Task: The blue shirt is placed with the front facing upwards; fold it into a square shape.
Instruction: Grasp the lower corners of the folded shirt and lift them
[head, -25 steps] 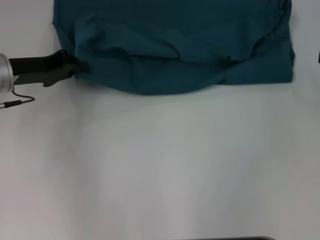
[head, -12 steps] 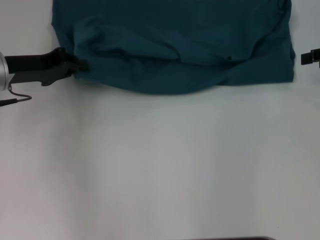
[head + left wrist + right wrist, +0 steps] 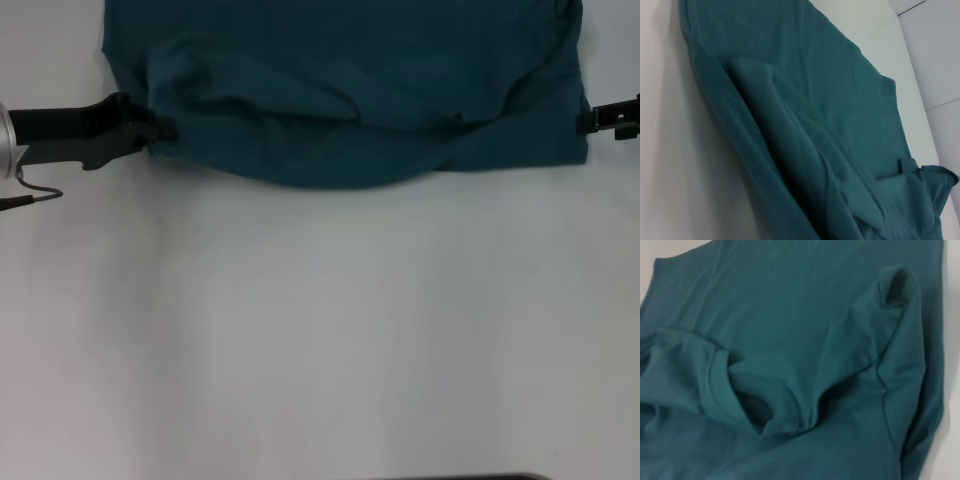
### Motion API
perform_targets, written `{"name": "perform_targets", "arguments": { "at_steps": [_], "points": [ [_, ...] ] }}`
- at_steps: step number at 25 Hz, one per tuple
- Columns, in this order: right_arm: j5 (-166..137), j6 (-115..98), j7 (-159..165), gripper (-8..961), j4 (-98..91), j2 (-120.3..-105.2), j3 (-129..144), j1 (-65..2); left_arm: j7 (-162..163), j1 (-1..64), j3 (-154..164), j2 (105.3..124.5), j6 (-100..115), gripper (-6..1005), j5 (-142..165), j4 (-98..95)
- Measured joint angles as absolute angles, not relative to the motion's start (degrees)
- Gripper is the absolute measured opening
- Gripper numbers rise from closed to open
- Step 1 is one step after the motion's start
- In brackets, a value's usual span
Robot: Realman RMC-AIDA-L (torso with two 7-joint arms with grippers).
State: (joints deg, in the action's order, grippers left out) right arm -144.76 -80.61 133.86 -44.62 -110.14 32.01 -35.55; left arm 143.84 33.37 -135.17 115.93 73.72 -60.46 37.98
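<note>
here the blue shirt (image 3: 350, 90) lies rumpled across the far part of the white table (image 3: 320, 330), filling the head view from about 10 o'clock to 2 o'clock, its long axis running side to side between the two arms. the near edge is doubled over into a loose, wrinkled fold that sags toward 6 o'clock at mid-width; no chest lettering shows. the left gripper (image 3: 165, 131) sits at 9 o'clock of the cloth, its dark tip touching the left end of the fold, and appears pinched on the fabric, though the fingers themselves are lost against the dark cloth, so whether they are together cannot be told for certain. the right gripper (image 3: 590, 120) enters at 3 o'clock, just beside the shirt's right edge, touching or nearly so; its finger state cannot be told. from the left wrist view the shirt (image 3: 805, 125) stretches away in layered ridges; from the right wrist view the shirt (image 3: 790, 340) shows a ribbed collar or sleeve opening tucked among the folds. judged from this, each arm is nearest its own end of the fold, so the coming move turns on both ends being held level along that side-to-side axis.
</note>
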Motion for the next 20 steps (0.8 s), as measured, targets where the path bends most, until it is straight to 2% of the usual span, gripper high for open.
{"name": "perform_targets", "arguments": {
  "at_steps": [10, 20],
  "points": [
    [-144.9, -75.3, 133.9, 777, -42.7, -111.72, 33.8, -35.8, 143.9, 33.3, -135.3, 115.92, 73.3, 19, -60.6, 38.0],
    [-144.9, -72.9, 133.2, 777, -38.0, -111.88, 34.0, -37.0, 143.9, 33.1, -135.3, 115.87, 73.0, 20, -60.7, 38.0]
  ]
}}
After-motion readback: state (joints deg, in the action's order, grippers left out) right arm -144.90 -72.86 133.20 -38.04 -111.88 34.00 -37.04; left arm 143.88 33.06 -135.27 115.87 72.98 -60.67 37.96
